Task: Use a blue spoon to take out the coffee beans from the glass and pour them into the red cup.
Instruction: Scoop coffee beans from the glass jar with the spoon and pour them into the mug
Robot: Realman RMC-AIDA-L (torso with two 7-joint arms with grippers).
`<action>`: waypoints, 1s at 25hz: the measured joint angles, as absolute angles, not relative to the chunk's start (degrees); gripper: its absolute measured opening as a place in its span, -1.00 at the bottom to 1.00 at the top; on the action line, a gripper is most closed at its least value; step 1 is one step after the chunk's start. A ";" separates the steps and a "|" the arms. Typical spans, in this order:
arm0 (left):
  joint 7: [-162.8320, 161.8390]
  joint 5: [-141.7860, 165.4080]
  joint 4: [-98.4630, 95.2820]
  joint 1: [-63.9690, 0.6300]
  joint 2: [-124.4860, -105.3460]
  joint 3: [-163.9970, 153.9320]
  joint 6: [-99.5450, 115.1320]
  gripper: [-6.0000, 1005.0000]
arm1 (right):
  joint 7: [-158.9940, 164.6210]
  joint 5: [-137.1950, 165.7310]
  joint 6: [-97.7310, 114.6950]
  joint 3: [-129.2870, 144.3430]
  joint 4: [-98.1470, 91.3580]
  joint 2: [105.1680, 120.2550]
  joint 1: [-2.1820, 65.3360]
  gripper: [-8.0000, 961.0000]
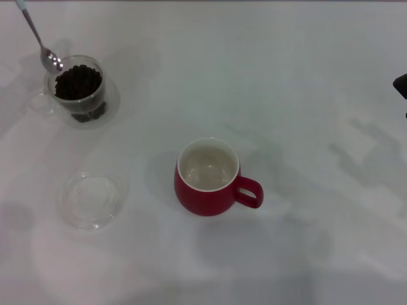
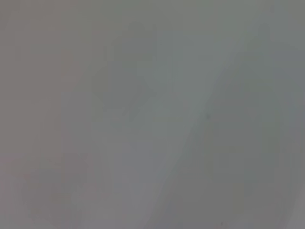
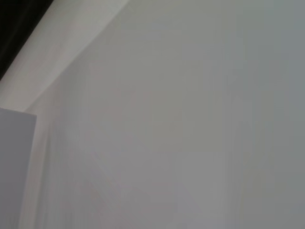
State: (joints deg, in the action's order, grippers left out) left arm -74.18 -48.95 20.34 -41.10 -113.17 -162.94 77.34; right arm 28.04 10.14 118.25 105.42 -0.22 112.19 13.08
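A: status, near side first?

B: near left, a flat clear dish on the white table; nothing in it that I can see; red cup just right of it near centre, upright, handle pointing right, cream inside looks bare.

A: beans?

B: all in the glass, far left; beans heaped close to the rim; some more show dark through the lower wall; glass handle faint on its left side.

A: spoon?

B: spoon at the far-left rim of the glass; metal bowl at or just over the rim, can't tell if it touches; no beans seen in it; neck slants up to the far left, blue handle runs off the top edge.

A: claws?

B: left gripper out of frame everywhere; whatever holds the spoon isn't visible; right arm is only a dark bit at the right edge, well apart from the cup; claw width there: cannot tell; left wrist view shows just blank surface, right one also a black corner and a grey panel at left.
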 joint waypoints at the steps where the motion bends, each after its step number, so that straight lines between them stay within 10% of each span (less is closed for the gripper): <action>1: -74.24 -48.93 20.03 -41.22 -113.16 -162.95 77.12 -0.74 | 28.05 10.11 117.95 105.40 -0.21 112.24 13.02 0.45; 25: -82.74 -45.08 19.77 -39.94 -113.72 -162.95 76.19 -0.74 | 31.12 10.02 113.57 105.29 -0.54 112.25 15.03 0.45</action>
